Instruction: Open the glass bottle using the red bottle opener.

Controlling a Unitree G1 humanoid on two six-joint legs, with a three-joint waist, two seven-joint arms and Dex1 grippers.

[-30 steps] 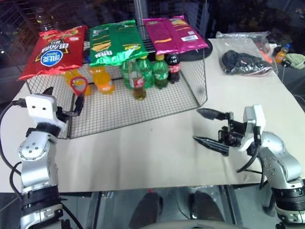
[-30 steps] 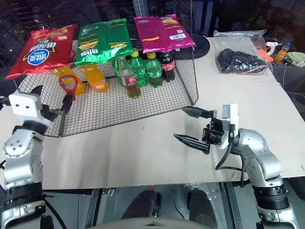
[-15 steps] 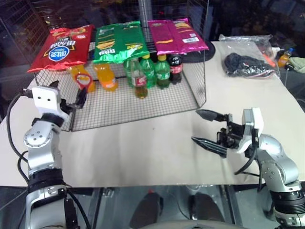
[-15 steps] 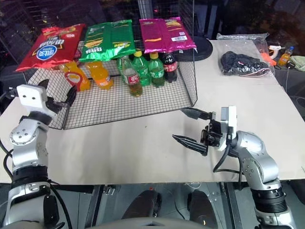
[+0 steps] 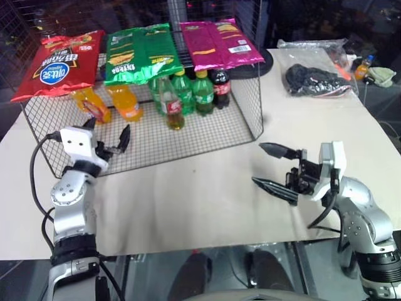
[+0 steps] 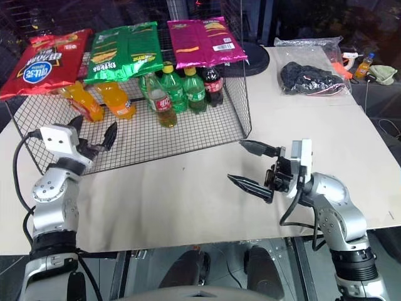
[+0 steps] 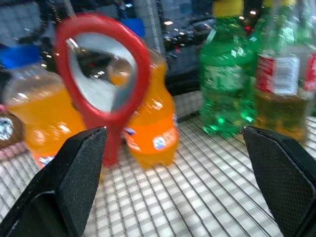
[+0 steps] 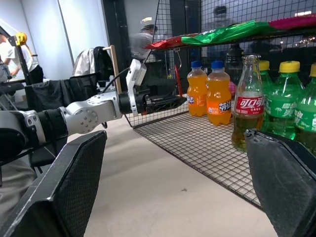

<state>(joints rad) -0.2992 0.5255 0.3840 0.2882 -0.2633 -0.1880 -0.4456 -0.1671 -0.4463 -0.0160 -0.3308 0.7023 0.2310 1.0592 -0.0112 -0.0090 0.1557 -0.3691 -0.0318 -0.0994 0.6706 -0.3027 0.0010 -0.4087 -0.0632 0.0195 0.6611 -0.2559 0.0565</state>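
Note:
The glass bottle [image 5: 173, 108], with amber liquid and a red label, stands under the wire rack [image 5: 250, 119] in front of the green bottles; it also appears as the glass bottle [image 8: 248, 108] in the right wrist view. The red bottle opener [image 7: 111, 136] hangs ring up in front of two orange bottles, just ahead of my left gripper [image 5: 108, 133], which is open and empty at the rack's front left. My right gripper [image 5: 258, 164] is open over the bare table, right of the rack, holding nothing.
Red, green and pink snack bags [image 5: 135, 50] lie on top of the rack. Orange bottles [image 5: 127, 105], green bottles [image 5: 200, 94] and a dark cola bottle [image 5: 221, 89] stand beneath. A plastic bag [image 5: 316, 78] lies at the back right. The table's front edge [image 5: 188, 248] is near.
The whole picture has shifted with the camera. My left gripper has moved to the right and a little lower. The right gripper has stayed where it was, still open.

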